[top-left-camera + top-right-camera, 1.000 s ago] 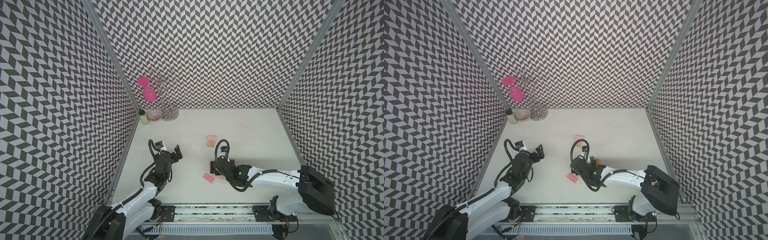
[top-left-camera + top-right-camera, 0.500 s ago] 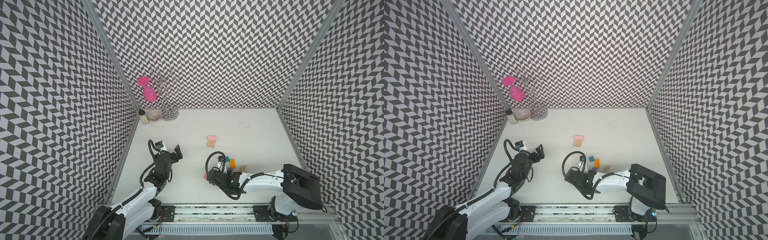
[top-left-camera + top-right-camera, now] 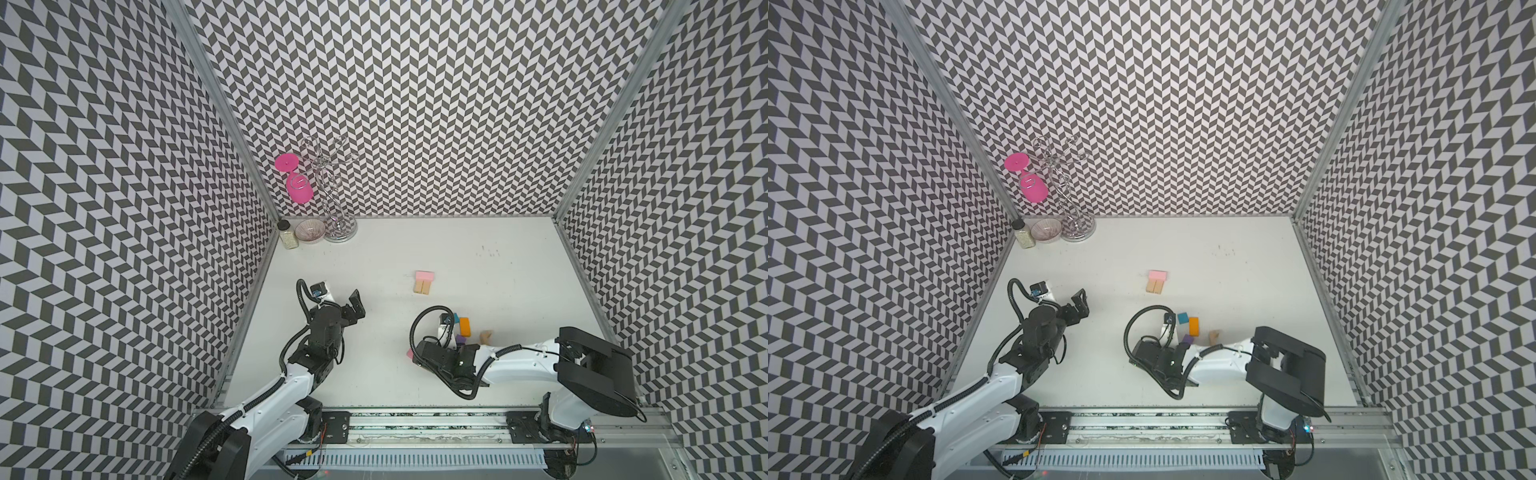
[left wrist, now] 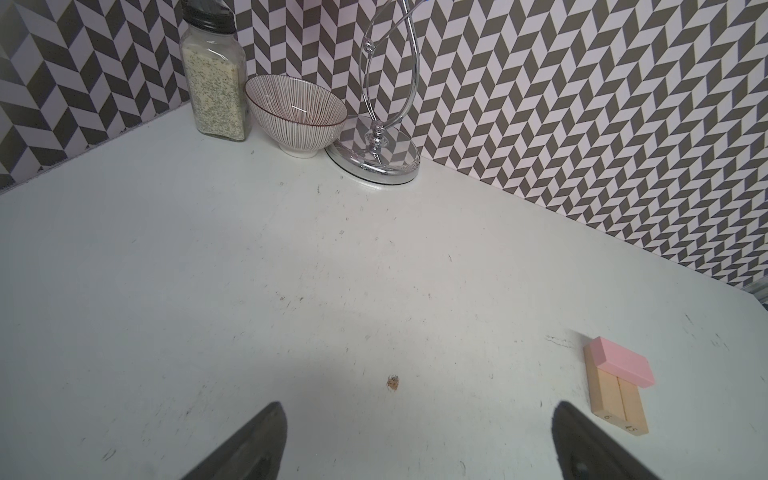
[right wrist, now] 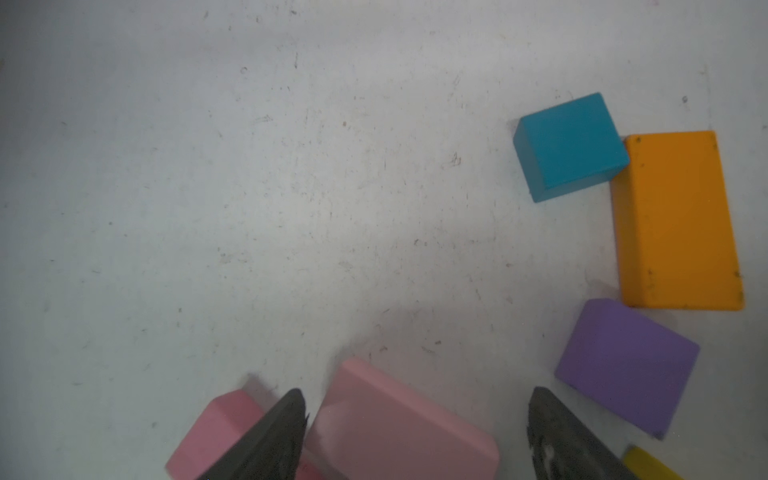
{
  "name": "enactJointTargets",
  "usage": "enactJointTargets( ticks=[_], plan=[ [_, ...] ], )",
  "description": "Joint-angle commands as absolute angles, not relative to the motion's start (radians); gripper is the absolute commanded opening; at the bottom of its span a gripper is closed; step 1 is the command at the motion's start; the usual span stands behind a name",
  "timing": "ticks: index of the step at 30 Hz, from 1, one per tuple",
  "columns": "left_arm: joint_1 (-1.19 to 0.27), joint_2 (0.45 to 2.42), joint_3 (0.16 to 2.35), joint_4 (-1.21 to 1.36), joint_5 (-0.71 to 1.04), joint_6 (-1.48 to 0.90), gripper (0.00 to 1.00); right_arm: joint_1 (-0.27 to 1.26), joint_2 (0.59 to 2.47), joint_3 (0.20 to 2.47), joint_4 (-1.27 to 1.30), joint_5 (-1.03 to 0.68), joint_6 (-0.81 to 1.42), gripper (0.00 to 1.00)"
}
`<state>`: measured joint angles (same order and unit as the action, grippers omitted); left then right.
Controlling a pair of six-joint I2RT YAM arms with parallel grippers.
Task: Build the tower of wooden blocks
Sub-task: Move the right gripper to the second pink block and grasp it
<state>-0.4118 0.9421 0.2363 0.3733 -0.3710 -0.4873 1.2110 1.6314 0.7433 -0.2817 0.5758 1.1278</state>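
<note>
The tower (image 3: 424, 282) is a pink slab (image 4: 621, 365) lying across two tan bars (image 4: 615, 401), mid-table. Loose wood blocks lie nearer: a teal cube (image 5: 569, 145), an orange slab (image 5: 677, 220), a purple cube (image 5: 627, 365), a yellow corner (image 5: 648, 465) and a tan arch (image 3: 485, 336). My right gripper (image 5: 417, 395) points down over a pink slab (image 5: 399, 424). One finger (image 5: 282, 428) touches its edge and a gap shows at the other, so the jaws are open. A second pink slab (image 5: 216, 432) lies just outside that finger. My left gripper (image 4: 419, 407) is open and holds nothing.
A spice jar (image 3: 287, 235), a striped bowl (image 3: 310, 230) and a chrome stand (image 3: 338, 208) with a pink goblet (image 3: 297, 187) fill the back left corner. Patterned walls close three sides. The right arm (image 3: 519, 365) lies low along the near edge.
My right arm has pulled back toward the near edge and left, uncovering the teal, orange and purple blocks, and its jaws have come over a pink slab. The left arm has not moved.
</note>
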Motion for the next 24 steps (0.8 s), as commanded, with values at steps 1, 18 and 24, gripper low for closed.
enactJointTargets(
  ticks=[1, 18, 24],
  plan=[
    [-0.411, 0.931, 0.225, 0.382, -0.368, -0.485, 1.0, 1.228, 1.637, 0.751, -0.344, 0.603, 1.195, 0.83],
    [-0.411, 0.927, 0.222, 0.384, -0.365, -0.484, 1.0, 1.279, 1.696, 0.793, -0.405, 0.631, 1.238, 0.73],
    [-0.411, 0.925, 0.222, 0.383, -0.362, -0.485, 1.0, 1.279, 1.753, 0.833, -0.433, 0.65, 1.234, 0.7]
  ],
)
